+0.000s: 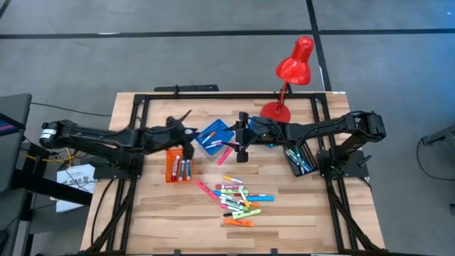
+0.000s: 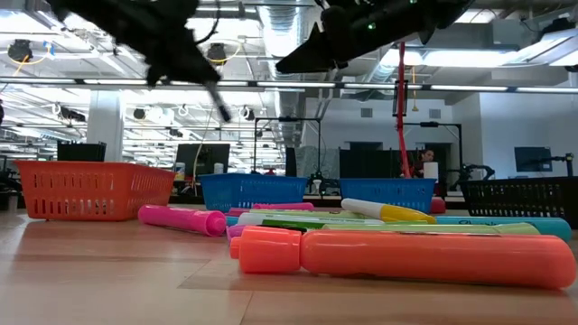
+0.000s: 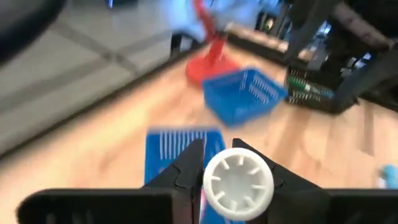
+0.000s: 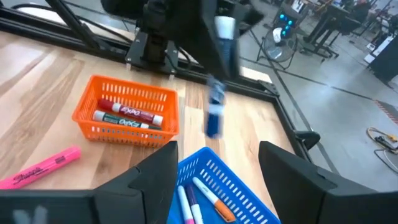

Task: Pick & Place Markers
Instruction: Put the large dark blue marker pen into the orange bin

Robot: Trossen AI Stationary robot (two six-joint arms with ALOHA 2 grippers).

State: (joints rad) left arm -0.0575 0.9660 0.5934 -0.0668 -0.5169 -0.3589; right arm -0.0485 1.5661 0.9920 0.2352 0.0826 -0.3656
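My left gripper (image 1: 190, 135) is shut on a blue marker (image 4: 214, 102), above the table between the orange tray (image 1: 178, 165) and a blue tray (image 1: 213, 135). In the left wrist view the marker's white round end (image 3: 238, 180) shows between the fingers. My right gripper (image 4: 214, 171) stands open over the blue tray (image 4: 208, 180), which has markers lying in it, with nothing between its fingers. Several bright markers (image 1: 238, 199) lie loose on the table nearer the front edge. One pink marker (image 1: 226, 154) lies by itself beside the blue tray. My left gripper pinches the blue marker between its two fingers (image 3: 189, 168), one on each side of the barrel near its white end (image 3: 238, 180). That end faces the wrist camera. The marker's blue body (image 4: 213, 118) hangs slanting down below the fingers, clear of the table.
The orange tray (image 4: 127, 115) holds red and green markers. A second blue tray (image 3: 245, 93) stands by the red lamp's base (image 1: 276, 112). A black tray (image 1: 298, 158) with markers lies under my right arm. A black frame (image 1: 213, 96) borders the wooden table.
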